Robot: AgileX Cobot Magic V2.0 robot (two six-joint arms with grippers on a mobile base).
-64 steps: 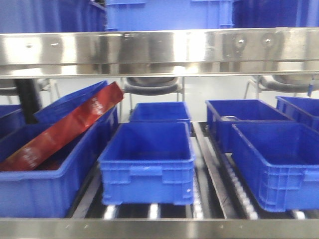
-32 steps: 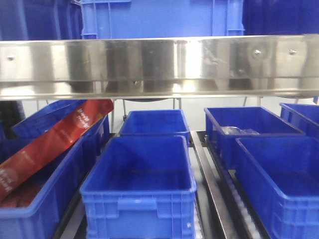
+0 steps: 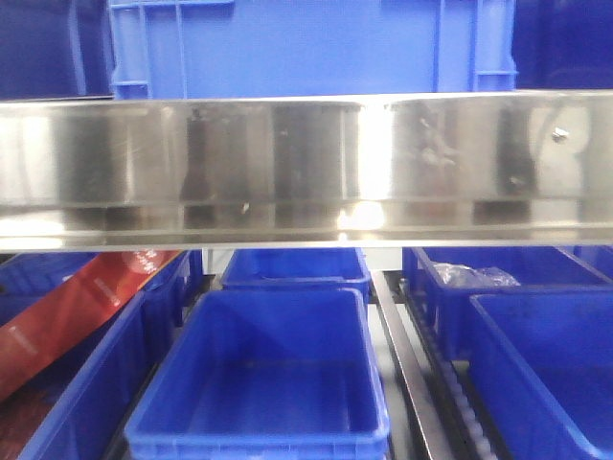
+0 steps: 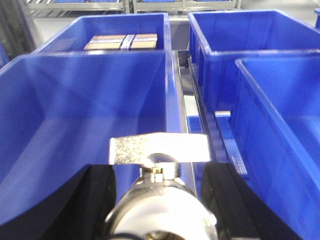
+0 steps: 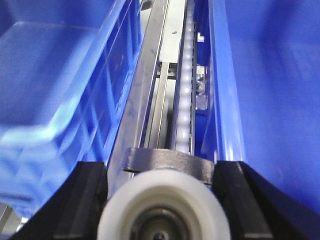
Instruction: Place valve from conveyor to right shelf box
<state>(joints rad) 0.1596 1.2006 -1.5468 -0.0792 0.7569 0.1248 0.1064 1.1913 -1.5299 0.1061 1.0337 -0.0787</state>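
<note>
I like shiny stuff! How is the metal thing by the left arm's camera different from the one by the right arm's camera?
The left valve looks shiny silver all over; the right valve shows a whitish round ring toward the camera, with duller grey metal behind it. The left valve has a flat rectangular tab on top; the right valve shows a grey one. Both sit between black jaws, with blue boxes in view beyond them.

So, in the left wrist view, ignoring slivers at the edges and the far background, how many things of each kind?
blue bins: 4
cardboard box, lying in the far left bin: 1
valve: 1
Total: 6
</note>
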